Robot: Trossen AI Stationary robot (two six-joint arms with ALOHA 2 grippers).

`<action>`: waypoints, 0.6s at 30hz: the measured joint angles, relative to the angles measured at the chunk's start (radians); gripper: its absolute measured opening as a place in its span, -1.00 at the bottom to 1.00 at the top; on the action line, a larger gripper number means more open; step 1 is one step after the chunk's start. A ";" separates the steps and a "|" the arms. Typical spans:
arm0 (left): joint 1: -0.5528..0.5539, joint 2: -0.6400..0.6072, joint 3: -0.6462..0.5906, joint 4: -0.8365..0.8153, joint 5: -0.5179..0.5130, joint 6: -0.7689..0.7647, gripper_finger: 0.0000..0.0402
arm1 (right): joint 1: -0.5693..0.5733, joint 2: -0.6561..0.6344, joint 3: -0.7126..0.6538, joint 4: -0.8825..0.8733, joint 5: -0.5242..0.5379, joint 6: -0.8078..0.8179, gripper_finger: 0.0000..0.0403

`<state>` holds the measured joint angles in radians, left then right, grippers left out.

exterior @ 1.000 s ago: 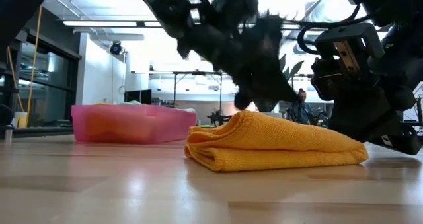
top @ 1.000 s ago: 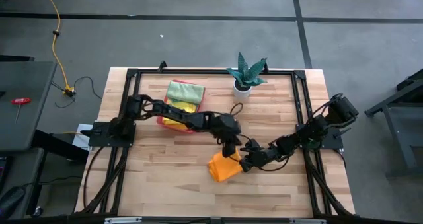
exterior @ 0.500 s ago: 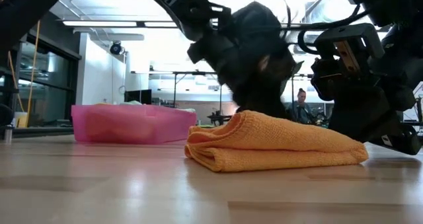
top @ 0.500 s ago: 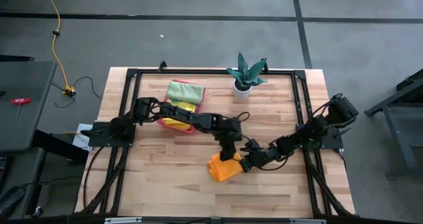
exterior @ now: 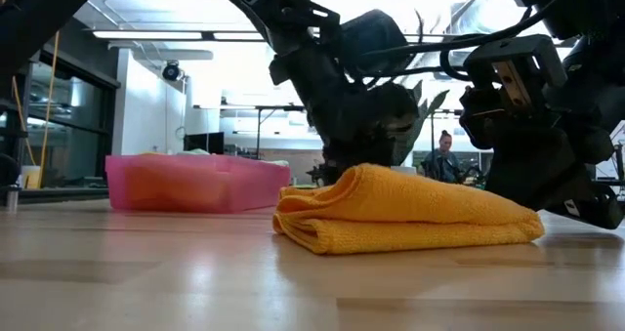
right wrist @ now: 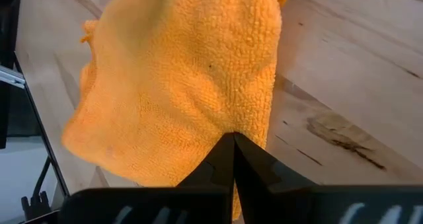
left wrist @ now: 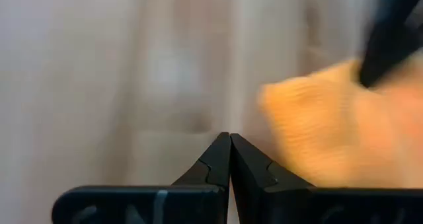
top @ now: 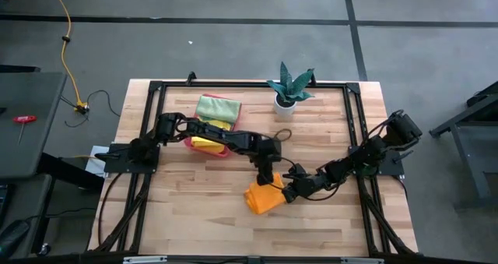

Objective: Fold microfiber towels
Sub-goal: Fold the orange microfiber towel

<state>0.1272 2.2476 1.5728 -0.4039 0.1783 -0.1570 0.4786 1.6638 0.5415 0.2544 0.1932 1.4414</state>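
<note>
A folded orange microfiber towel (top: pixel 261 198) (exterior: pixel 400 214) lies flat on the wooden table near its middle. My left gripper (top: pixel 269 181) (left wrist: pixel 230 138) is shut and points steeply down at the towel's far edge, its tips over bare wood beside the cloth (left wrist: pixel 324 131). My right gripper (top: pixel 287 192) (right wrist: pixel 233 138) is shut and comes in from the right with its tips on the towel (right wrist: pixel 178 85). A light green towel (top: pixel 219 107) and a yellow one (top: pixel 208 142) lie in the pink tray (exterior: pixel 195 182) at the far left. My left gripper stands shut at the towel's far edge (left wrist: pixel 271 112); I cannot tell whether it touches the cloth. My right gripper rests its shut fingertips on the towel's top layer near its right edge (right wrist: pixel 254 128), slanting down from the table's right side. The towel lies flat on the table.
A potted plant (top: pixel 289 87) stands at the far edge, right of the pink tray (top: pixel 226 152). The black frame rails (top: pixel 354 132) run along the table's sides. Bare wood lies in front of the towel. A person (exterior: pixel 447 155) shows in the room behind.
My left gripper has tipped from a shallow slant to pointing steeply down and has sunk from above the orange towel to its far edge, staying shut. The towel and my right gripper have kept still.
</note>
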 joint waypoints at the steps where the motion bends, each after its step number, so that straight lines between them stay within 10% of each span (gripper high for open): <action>1: 0.005 -0.002 0.001 -0.016 -0.019 -0.020 -1.00 | 0.000 0.000 0.000 0.000 0.000 0.000 -1.00; 18: -0.023 -0.037 -0.008 0.078 0.073 -0.130 -1.00 | 0.002 0.058 0.018 0.047 -0.004 -0.002 -1.00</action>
<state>0.1041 2.2101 1.5650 -0.3263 0.2516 -0.2867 0.4808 1.7216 0.5596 0.3015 0.1892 1.4389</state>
